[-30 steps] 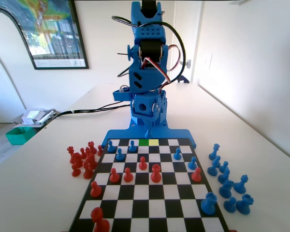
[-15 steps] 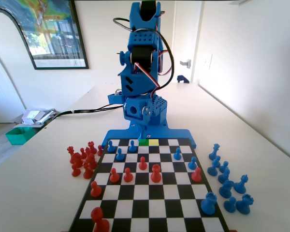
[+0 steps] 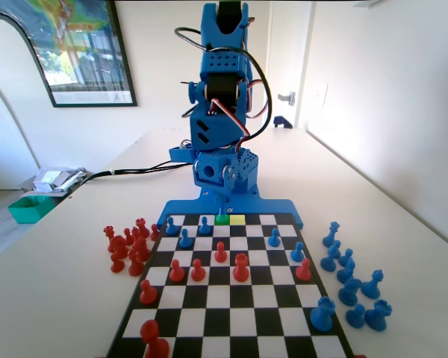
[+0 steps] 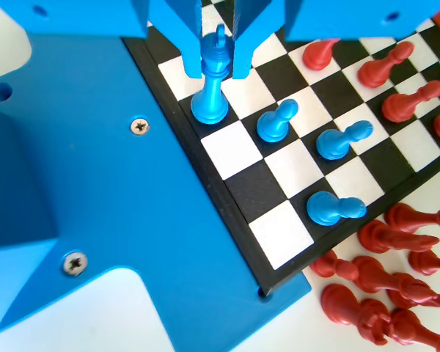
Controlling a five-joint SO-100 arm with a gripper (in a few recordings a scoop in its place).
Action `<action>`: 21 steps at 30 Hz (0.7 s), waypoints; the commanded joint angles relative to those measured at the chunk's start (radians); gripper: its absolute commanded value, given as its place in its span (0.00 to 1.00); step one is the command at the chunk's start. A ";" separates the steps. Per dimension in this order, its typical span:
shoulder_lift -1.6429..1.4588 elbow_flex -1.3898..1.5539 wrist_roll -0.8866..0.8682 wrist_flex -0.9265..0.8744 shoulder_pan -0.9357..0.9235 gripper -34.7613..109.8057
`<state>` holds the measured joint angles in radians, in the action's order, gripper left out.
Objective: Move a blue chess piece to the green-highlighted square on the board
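Note:
In the wrist view the tall, slim blue chess piece (image 4: 209,108) stands upright on a dark cell in the board's (image 4: 231,147) edge row, its base on the surface. My gripper (image 4: 218,73) hangs over it, one jaw on each side of its pointed top, pressed against it. In the fixed view my gripper (image 3: 222,209) is low at the far end of the board (image 3: 243,321), right over the green-highlighted square (image 3: 222,220). The paler yellow-green cell (image 3: 238,219) lies just right of it. The arm hides most of the piece there.
Three blue pawns (image 4: 277,121) stand close to the piece along the near rows. Red pieces (image 3: 241,266) hold the board's middle. Several red pieces (image 3: 127,246) lie off the board on the left of the fixed view, and several blue ones (image 3: 351,276) on the right.
The arm has come down and shifted slightly left, so the gripper now sits low over the green square. It has barely moved in the last half second.

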<state>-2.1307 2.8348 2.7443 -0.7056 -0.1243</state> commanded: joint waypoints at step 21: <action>-0.025 -0.399 -0.003 -0.486 -0.014 0.27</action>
<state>-2.1307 2.5510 2.7443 -1.1106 -0.1197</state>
